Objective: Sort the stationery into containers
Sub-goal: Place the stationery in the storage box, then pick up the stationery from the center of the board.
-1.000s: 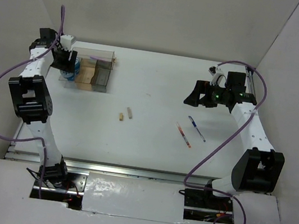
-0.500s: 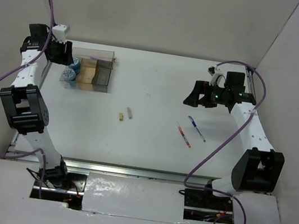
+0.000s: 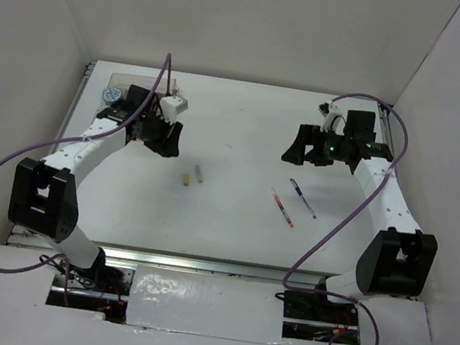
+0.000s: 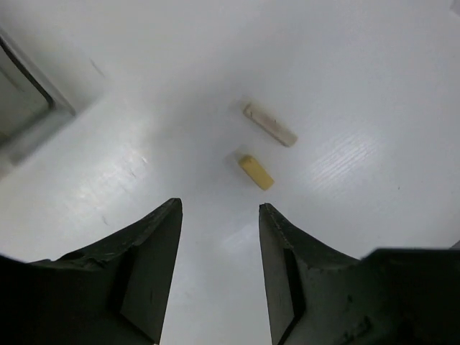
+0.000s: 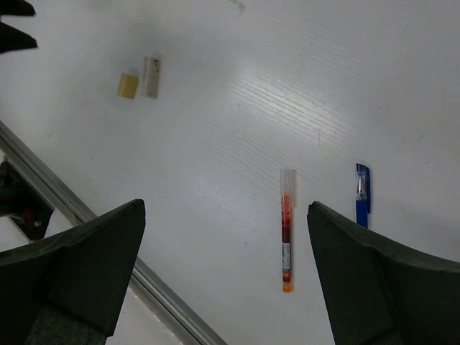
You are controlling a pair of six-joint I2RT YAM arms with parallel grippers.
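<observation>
Two tan stubs (image 3: 186,180) (image 3: 200,173) lie side by side mid-table. In the left wrist view the yellow stub (image 4: 256,172) and the paler stub (image 4: 269,123) lie just ahead of my left gripper (image 4: 220,207), which is open with nothing between its fingers. From above, the left gripper (image 3: 165,138) hovers left of the stubs. A red-orange pen (image 3: 282,207) and a blue pen (image 3: 302,197) lie right of centre. My right gripper (image 3: 297,148) hangs wide open above them; the red-orange pen (image 5: 286,230) shows between its fingers, touching neither. My left arm hides most of the organiser (image 3: 120,81).
A small round blue tub (image 3: 113,94) shows in the organiser at the back left. A corner of the organiser (image 4: 29,108) sits at the left wrist view's upper left. The table's metal front rail (image 5: 72,208) runs below the right gripper (image 5: 226,208). White walls enclose the table.
My left arm has swung from the organiser at the back left towards the middle, still moving near the tan stubs, and its jaws have narrowed. The right arm has not moved.
</observation>
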